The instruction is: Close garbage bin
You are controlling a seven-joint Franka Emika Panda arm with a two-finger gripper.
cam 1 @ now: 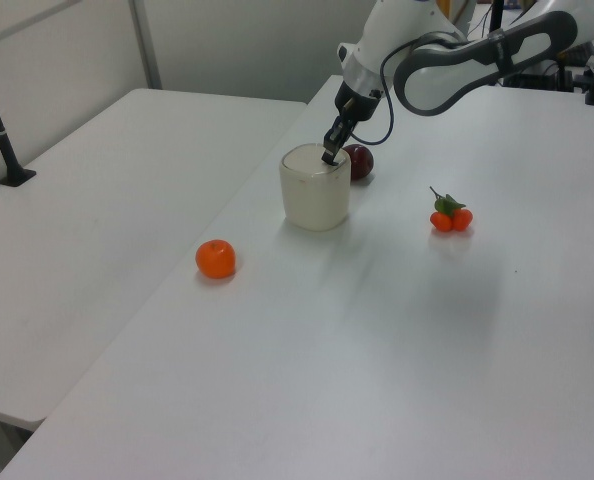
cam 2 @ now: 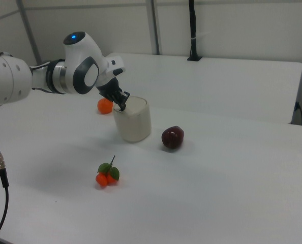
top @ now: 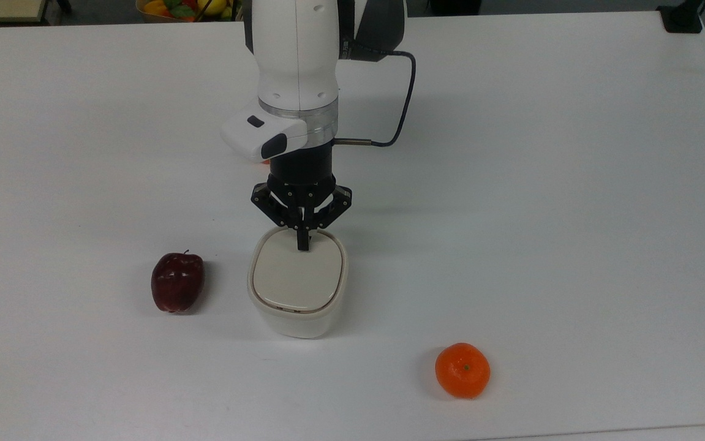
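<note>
Top view: white table [top: 542,184], Panda arm [top: 296,61] pointing down w/ gripper [top: 303,245], fingers pressed together, tips touching the garbage bin [top: 297,318] lid's far edge; lid lies flat. Bin directly under gripper. Red apple [top: 177,282] to gripper's left in top view, mandarin [top: 462,370] lower right.

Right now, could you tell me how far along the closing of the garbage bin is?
Nearly done: the beige lid lies flat in the garbage bin rim. Now: the gripper, fingers together, sits at the lid's far edge in the top view. Still to do: lifting the gripper clear.
</note>
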